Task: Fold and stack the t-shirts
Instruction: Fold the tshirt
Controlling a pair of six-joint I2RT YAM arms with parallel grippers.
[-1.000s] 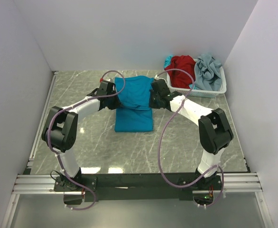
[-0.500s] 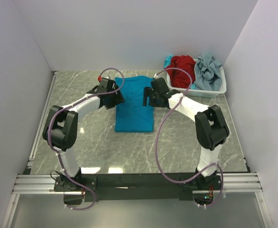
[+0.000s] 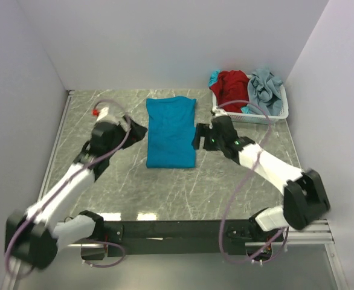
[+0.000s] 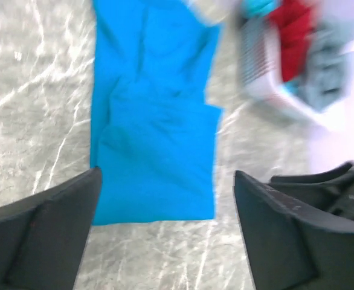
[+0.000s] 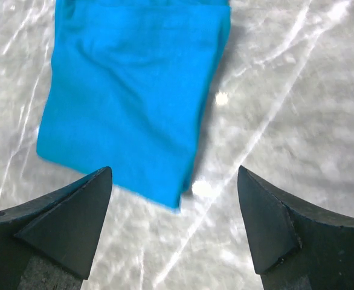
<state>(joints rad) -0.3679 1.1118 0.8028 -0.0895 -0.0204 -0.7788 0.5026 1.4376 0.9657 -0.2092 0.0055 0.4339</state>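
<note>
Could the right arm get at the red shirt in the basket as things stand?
Probably yes: the right claw is open and empty, and the red shirt lies uncovered in the nearby basket.

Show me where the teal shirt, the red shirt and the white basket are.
teal-blue t-shirt (image 3: 171, 132): top external view, middle of the folded cloth.
red t-shirt (image 3: 232, 84): top external view, top of the bunched cloth.
white basket (image 3: 272, 116): top external view, its near wall.

In the left wrist view we see the basket (image 4: 255, 66) only as a blur, and the upper edge cuts the teal-blue t-shirt (image 4: 153, 133).
</note>
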